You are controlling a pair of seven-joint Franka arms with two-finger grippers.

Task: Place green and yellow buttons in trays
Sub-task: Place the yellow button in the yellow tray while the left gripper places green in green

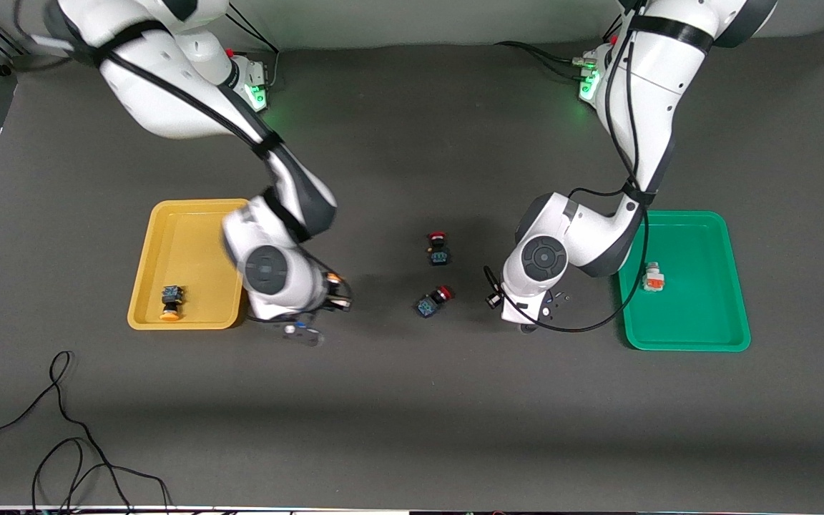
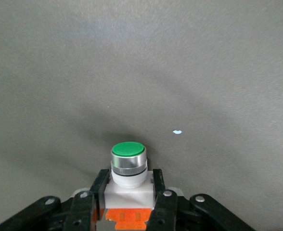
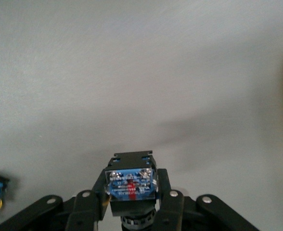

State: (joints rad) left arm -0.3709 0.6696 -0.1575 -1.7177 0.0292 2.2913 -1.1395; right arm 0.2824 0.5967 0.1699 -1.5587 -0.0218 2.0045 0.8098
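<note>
The left gripper (image 2: 128, 204) is clamped on a white-bodied push-button switch with a round green cap, a silvery collar and an orange patch (image 2: 128, 166), its black fingers (image 2: 164, 209) pressed against both sides of the white body. In the front view this gripper (image 1: 526, 315) hangs over bare mat just off the rim of the green rectangular plastic tray (image 1: 684, 343), toward the middle of the table. A second white-bodied switch with an orange patch (image 1: 653, 277) lies inside that tray, near the edge closest to the arm, with most of the tray floor around it open.

The right gripper (image 3: 132, 207) is clamped on a black-bodied switch with a blue label on its end (image 3: 131, 183). In the front view this gripper (image 1: 312, 315) is over the mat just beside the corner of the yellow rectangular plastic tray (image 1: 190, 207) nearest the camera. A black-bodied switch with an orange-yellow cap (image 1: 171, 300) rests in that tray, close to the rim nearest the camera.

Between the two grippers, two black-bodied switches with red caps lie on the dark grey mat (image 1: 412, 429): one (image 1: 438, 248) farther from the camera, the other (image 1: 433, 300) nearer, tilted. They are apart from each other and from both grippers. A loose black cable (image 1: 61, 443) curls on the mat near the camera, at the right arm's end.
</note>
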